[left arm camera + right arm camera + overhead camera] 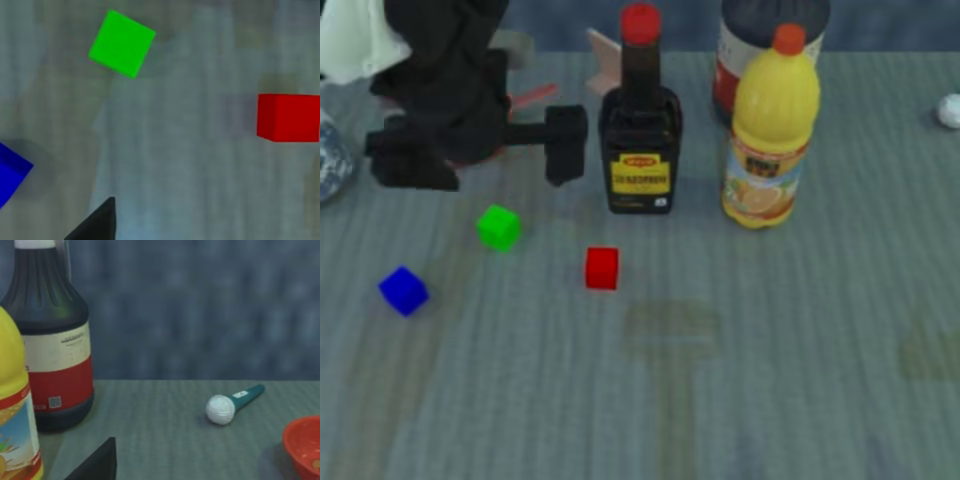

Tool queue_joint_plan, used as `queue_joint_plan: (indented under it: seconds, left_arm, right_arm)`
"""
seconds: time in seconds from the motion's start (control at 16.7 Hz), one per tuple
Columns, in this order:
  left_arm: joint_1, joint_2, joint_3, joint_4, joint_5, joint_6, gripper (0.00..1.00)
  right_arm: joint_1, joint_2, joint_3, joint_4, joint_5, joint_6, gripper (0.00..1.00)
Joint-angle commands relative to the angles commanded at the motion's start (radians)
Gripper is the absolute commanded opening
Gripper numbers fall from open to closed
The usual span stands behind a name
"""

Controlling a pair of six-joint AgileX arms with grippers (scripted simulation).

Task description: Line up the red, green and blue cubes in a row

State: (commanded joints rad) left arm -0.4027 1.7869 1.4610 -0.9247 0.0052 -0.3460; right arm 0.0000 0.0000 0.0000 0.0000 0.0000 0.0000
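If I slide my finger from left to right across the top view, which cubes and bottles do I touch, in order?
Blue cube → green cube → red cube → dark sauce bottle → yellow juice bottle.

Plain red, green and blue cubes on a grey-green bench with faint streaks.

The red cube, bright green cube and deep blue cube are unpatterned. Behind stand a dark brown sauce bottle with red cap and yellow-red label, and a yellow juice bottle with orange cap. The left arm is black. A red bowl and a white-headed, teal-handled microphone lie near.
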Motion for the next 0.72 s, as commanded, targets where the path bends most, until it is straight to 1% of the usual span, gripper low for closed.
queue_joint_plan:
  seconds: [0.18,0.36,0.54,0.72]
  left_arm:
    - [-0.056,0.238,0.21,-0.123,0.001,-0.048,1.0]
    - [-0.098,0.422,0.373,-0.211,0.0,-0.084,1.0]
    - [-0.122,0.518,0.464,-0.259,-0.001,-0.104,1.0]
    - [-0.126,0.535,0.483,-0.267,-0.001,-0.108,1.0]
  right_arm:
    - [0.0,0.0,0.0,0.0,0.0,0.0,1.0]
    - [0.0,0.0,0.0,0.0,0.0,0.0,1.0]
    - [0.0,0.0,0.0,0.0,0.0,0.0,1.0]
    - [0.0,0.0,0.0,0.0,0.0,0.0,1.0]
